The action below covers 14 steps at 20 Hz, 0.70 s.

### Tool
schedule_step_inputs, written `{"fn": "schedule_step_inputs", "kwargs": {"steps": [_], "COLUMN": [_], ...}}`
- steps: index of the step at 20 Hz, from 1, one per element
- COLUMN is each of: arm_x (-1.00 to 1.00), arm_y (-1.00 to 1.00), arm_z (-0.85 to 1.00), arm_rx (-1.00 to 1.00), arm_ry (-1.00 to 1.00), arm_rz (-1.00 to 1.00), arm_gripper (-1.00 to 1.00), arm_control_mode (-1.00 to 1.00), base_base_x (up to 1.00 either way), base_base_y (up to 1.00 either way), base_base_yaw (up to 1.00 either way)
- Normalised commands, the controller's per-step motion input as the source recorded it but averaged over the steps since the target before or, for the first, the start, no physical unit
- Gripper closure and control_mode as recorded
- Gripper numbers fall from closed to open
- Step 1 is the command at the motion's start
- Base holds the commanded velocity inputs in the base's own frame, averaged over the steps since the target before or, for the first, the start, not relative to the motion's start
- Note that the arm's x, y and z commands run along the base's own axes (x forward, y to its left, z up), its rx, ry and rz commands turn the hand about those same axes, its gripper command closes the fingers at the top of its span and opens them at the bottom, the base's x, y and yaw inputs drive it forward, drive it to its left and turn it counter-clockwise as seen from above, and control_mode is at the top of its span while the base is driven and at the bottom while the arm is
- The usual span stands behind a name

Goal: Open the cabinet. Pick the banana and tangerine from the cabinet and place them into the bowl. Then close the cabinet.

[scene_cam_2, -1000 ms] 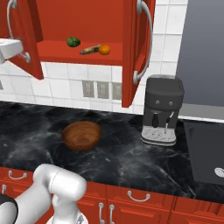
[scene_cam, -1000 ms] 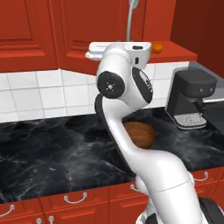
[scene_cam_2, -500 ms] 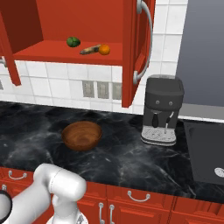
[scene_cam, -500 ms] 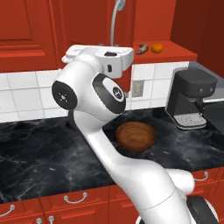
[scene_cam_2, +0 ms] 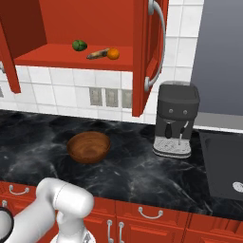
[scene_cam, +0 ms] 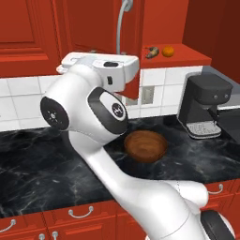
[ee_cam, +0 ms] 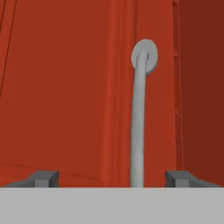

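Your tool (ee_cam: 111, 177) stands wide with nothing held, its tips either side of the door handle (ee_cam: 139, 127). In the right base view the banana (scene_cam_2: 98, 54) lies upper centre, long axis left-right, touching the tangerine (scene_cam_2: 113, 53).

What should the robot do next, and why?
Probably pull the gripper back from the silver handle and swing toward the shelf. Its fingers stand wide apart on either side of the handle, the cabinet doors are open, and the banana and tangerine lie on the shelf while the bowl holds nothing.
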Motion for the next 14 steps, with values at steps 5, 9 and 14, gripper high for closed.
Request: {"fn": "schedule_step_inputs", "kwargs": {"steps": [5, 9, 14], "arm_x": [-0.77, -0.72, -0.54], "arm_y": [-0.32, -0.98, -1.00], "arm_z": [0.03, 0.23, 0.12], "arm_rx": [0.16, 0.43, 0.47], "arm_ry": [0.02, 0.06, 0.04], "arm_rz": [0.00, 0.03, 0.13], "arm_gripper": [-1.00, -1.00, -1.00], "arm_control_mode": [-1.00, -1.00, -1.00], "base_base_x": [0.00, 0.00, 0.00], "base_base_y": [0.00, 0.00, 0.00], "base_base_yaw": [0.00, 0.00, 0.00]}}
